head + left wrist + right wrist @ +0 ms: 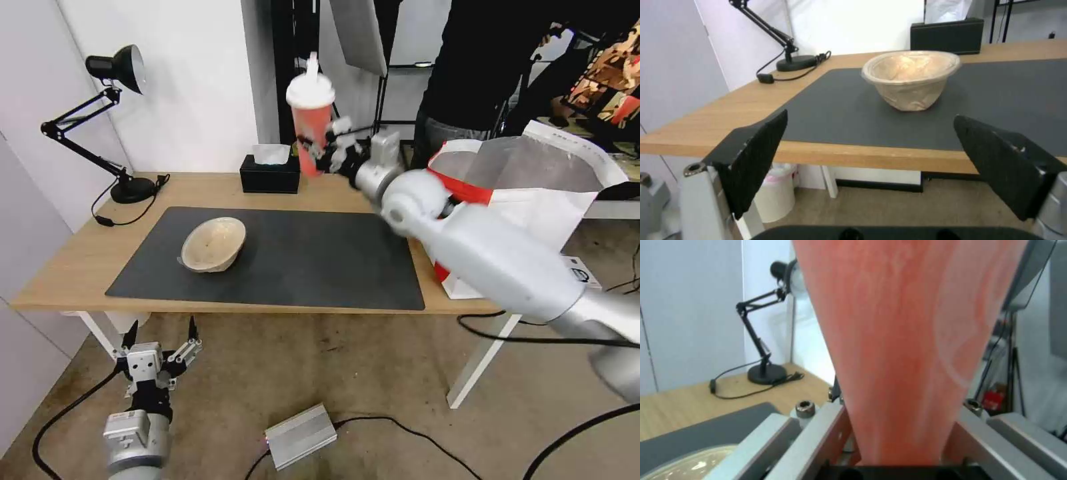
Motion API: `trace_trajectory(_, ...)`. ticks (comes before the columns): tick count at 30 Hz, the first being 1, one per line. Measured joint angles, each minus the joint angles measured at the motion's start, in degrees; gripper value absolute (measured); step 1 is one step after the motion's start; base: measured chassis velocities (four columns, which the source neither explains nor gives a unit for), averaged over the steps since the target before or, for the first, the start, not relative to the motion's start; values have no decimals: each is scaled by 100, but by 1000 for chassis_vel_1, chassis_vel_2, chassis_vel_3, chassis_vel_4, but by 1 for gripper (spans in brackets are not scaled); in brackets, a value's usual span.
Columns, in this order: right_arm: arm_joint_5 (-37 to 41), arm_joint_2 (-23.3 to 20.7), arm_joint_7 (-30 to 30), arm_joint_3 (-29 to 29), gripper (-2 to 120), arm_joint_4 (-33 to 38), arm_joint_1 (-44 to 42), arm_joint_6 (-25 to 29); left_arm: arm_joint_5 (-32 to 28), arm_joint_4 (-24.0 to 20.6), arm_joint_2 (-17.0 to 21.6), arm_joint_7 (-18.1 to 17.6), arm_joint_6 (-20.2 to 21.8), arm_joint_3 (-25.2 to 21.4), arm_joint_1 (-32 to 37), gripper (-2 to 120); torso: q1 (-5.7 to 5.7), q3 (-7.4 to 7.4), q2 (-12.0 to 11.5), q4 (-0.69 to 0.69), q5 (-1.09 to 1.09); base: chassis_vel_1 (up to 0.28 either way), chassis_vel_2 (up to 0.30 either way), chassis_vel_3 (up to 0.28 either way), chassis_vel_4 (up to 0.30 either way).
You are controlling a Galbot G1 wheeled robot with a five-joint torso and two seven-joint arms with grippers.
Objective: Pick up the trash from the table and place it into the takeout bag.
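The right gripper (320,152) held the upright drink cup (311,120) in its jaws above the table (60,267), the takeout bag (533,180) lying to its right, while the left gripper (162,339) waited wide open below the table's near edge.

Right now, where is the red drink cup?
The red cup is off the table, held upright by the right gripper above the back edge, beside the tissue box.

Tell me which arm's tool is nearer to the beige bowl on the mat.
Left. The left tool hangs open below the table's front edge, facing the beige bowl. The right tool holds the red cup in the air over the table's far side.
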Motion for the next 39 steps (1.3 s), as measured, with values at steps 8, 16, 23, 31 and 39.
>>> trace_trajectory(8,52,-623,-387,23,7,65,648,-315,-4,8,30,1,1,3,-17,100,0,0,0,0,1,0,0,0,0)
trace_trajectory(16,7,-1190,-946,22,7,-53,1063,-517,-13,57,65,1,1,44,-81,100,0,0,0,0,1,0,0,0,0)
trace_trajectory(23,-172,-1687,-1496,45,7,-220,1156,-582,-80,83,121,1,1,47,-115,100,0,0,0,1,1,0,0,0,0)
trace_trajectory(31,-594,-2167,-2060,263,7,-459,963,-576,-118,89,157,2,0,42,-115,100,0,0,0,0,2,0,0,0,0)
trace_trajectory(39,-1165,-2534,-2975,578,7,-838,724,-411,-123,93,161,3,-18,58,-110,100,0,0,-1,0,1,0,0,0,0)
